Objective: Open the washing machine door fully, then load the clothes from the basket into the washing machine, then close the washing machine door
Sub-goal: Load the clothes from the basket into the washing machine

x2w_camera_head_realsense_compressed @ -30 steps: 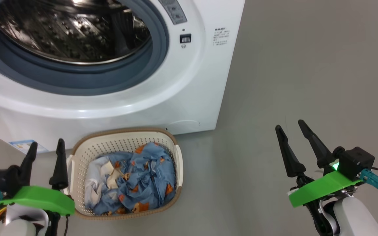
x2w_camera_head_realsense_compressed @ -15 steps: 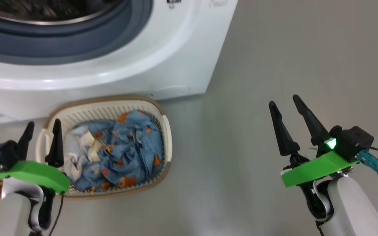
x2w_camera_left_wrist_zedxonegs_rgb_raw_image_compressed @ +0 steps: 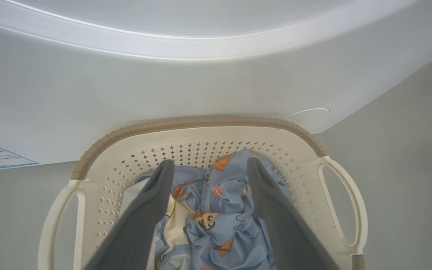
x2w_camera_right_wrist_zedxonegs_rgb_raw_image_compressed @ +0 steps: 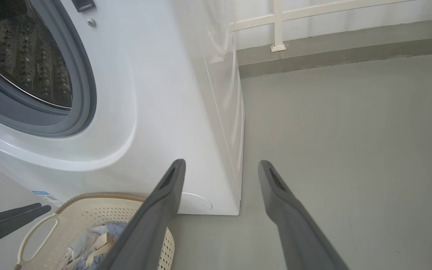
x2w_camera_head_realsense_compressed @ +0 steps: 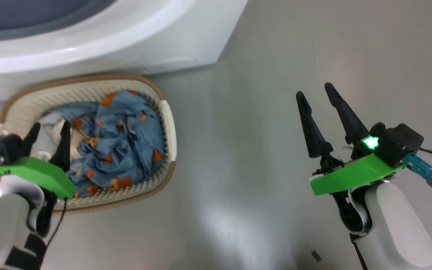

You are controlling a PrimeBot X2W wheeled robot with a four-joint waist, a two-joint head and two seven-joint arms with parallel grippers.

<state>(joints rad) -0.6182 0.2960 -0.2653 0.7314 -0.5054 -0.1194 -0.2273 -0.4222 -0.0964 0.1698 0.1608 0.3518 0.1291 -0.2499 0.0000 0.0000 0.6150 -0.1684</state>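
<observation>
Left gripper (x2w_camera_head_realsense_compressed: 51, 125), jaws wide, over the clothes (x2w_camera_head_realsense_compressed: 126, 142) at my 10 o'clock; I could hook the basket (x2w_camera_head_realsense_compressed: 171, 127) wall, dragging it.

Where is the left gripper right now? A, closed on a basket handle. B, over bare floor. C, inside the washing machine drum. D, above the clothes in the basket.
D: the left gripper, fingers open, points down at the clothes lying in the basket.

left gripper (x2w_camera_head_realsense_compressed: 50, 128): jaws wide apart, gripping nothing, pointing up
right gripper (x2w_camera_head_realsense_compressed: 313, 90): jaws wide apart, gripping nothing, leaning left
</observation>
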